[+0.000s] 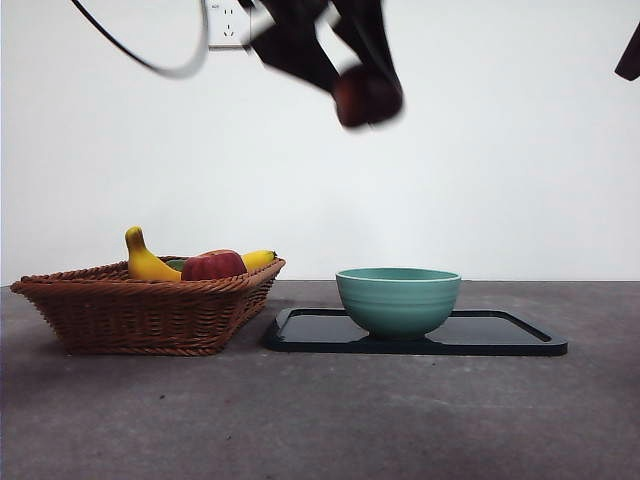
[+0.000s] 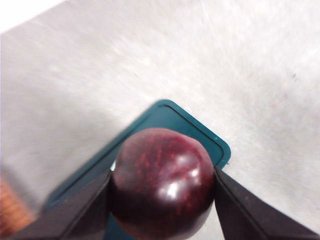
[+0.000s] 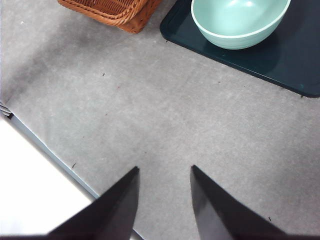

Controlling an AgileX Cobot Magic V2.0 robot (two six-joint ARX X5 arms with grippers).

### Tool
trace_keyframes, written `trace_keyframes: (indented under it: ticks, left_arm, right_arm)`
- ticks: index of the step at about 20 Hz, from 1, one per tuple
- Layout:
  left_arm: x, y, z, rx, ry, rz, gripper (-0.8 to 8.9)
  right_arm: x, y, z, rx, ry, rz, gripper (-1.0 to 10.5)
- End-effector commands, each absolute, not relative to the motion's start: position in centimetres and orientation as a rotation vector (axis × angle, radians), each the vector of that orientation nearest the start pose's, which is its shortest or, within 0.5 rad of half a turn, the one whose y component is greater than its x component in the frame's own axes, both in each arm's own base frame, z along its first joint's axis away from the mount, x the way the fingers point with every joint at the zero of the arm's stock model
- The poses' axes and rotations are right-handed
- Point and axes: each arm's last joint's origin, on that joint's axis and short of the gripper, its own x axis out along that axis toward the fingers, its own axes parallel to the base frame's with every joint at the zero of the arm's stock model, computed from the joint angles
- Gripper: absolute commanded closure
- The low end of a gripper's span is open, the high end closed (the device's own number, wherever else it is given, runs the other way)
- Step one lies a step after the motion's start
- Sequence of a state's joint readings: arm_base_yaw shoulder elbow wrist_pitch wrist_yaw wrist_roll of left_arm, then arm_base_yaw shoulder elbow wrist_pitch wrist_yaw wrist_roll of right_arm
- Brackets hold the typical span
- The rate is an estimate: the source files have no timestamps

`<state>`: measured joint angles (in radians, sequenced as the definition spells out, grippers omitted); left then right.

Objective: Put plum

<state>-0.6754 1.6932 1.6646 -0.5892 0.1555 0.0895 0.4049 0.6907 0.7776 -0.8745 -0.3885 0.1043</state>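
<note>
High above the table, my left gripper (image 1: 365, 95) is shut on the plum (image 1: 366, 96), a dark maroon glossy fruit. The left wrist view shows the plum (image 2: 162, 182) large between both jaws, with a corner of the black tray (image 2: 200, 131) beneath it. Below and slightly right of the plum stands the green bowl (image 1: 398, 299) on the black tray (image 1: 500, 335). My right gripper (image 3: 162, 172) is open over bare table, with the green bowl (image 3: 237, 22) and tray (image 3: 295, 65) ahead of it; it appears only as a dark tip (image 1: 630, 55) at the front view's upper right.
A wicker basket (image 1: 150, 310) stands left of the tray, holding a banana (image 1: 145, 262) and a red apple (image 1: 212, 265). The basket's corner (image 3: 115, 12) also appears in the right wrist view. The table's edge (image 3: 55, 155) runs close to the right gripper.
</note>
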Motion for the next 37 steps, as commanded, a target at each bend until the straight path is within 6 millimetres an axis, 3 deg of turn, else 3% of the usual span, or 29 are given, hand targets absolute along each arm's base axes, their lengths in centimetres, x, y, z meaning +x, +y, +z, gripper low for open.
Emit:
trace_keyframes:
  ticks: [1, 4, 7, 10, 13, 19, 24, 35, 37]
  left_arm:
    - [27.6, -21.5, 39.6, 0.208, 0.534, -0.802, 5.99]
    - [26.1, -17.6, 41.8, 0.170, 0.546, -0.727, 5.97]
    - [25.2, -14.4, 41.9, 0.151, 0.564, -0.652, 5.98]
    - [24.9, -12.2, 39.9, 0.137, 0.596, -0.592, 5.98]
    - [25.3, -10.8, 36.4, 0.126, 0.617, -0.541, 5.98]
    - [26.7, -9.7, 28.8, 0.128, 0.618, -0.484, 6.00]
    - [28.2, -9.7, 24.2, 0.198, 0.688, -0.449, 5.99]
    - [31.7, -10.8, 17.7, 0.211, 0.800, -0.451, 5.90]
    - [31.7, -10.8, 17.5, 0.208, 0.805, -0.450, 4.69]
  right_arm:
    - [10.9, 5.9, 28.7, 0.087, 0.840, 0.710, 7.8]
    - [10.9, 5.9, 28.7, 0.087, 0.840, 0.710, 7.8]
    - [10.9, 5.9, 28.7, 0.087, 0.840, 0.710, 7.8]
    - [10.9, 5.9, 28.8, 0.087, 0.835, 0.710, 7.8]
    - [10.9, 5.9, 28.8, 0.087, 0.831, 0.711, 7.8]
    - [10.9, 5.9, 28.8, 0.087, 0.832, 0.711, 7.8]
    - [10.9, 5.9, 28.8, 0.088, 0.833, 0.710, 7.8]
    - [10.9, 5.9, 28.8, 0.096, 0.836, 0.707, 7.8]
    - [10.9, 5.9, 28.8, 0.096, 0.836, 0.707, 7.8]
